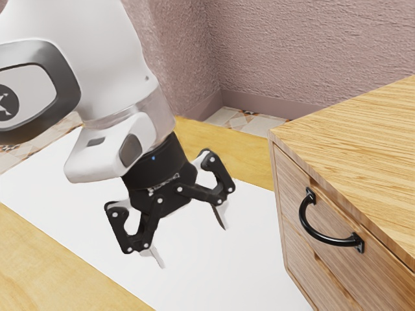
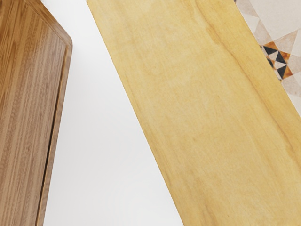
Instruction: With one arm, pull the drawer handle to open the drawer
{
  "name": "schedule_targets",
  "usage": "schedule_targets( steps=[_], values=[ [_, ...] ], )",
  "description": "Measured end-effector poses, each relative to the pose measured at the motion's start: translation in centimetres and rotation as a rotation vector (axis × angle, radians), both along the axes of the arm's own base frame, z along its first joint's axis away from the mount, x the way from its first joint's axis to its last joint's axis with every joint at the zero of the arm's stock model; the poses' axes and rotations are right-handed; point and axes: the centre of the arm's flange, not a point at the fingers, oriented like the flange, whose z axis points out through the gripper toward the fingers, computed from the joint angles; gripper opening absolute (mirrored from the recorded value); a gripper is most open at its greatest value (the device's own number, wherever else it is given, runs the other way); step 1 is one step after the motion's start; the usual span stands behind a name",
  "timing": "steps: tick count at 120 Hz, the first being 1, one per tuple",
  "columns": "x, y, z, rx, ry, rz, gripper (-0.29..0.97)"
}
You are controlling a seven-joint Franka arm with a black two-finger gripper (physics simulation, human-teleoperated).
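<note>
A wooden drawer cabinet [image 1: 363, 149] stands at the exterior view's right, its top drawer front [image 1: 337, 214] flush with the body. A black curved handle [image 1: 324, 227] is fixed on that drawer front. My gripper [image 1: 189, 240] hangs over the white surface to the left of the cabinet, well apart from the handle. Its two fingers [image 1: 220, 214] are spread wide with nothing between them. In the wrist view the cabinet's wooden front [image 2: 28, 108] lies beside the hand.
A white mat [image 1: 214, 272] covers the light wooden tabletop [image 2: 207, 117] under my hand. Patterned floor tiles [image 2: 277, 52] and a pink textured wall [image 1: 305, 45] lie beyond the table's edge.
</note>
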Motion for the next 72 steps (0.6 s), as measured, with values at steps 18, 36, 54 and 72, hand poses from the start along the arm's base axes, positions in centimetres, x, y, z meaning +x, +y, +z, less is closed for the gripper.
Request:
schedule_targets(
  steps=[18, 36, 54, 72],
  values=[
    [-1.3, -1.7, 1.1, -0.031, -0.067, -0.150, 0.68],
    [1.2, -5.9, 3.0, -0.105, -0.210, -0.199, 0.68],
    [2.6, -5.9, 1.2, -0.109, -0.247, -0.169, 0.68],
    [3.1, -6.5, -0.3, -0.081, -0.284, -0.155, 0.68]
  ],
)
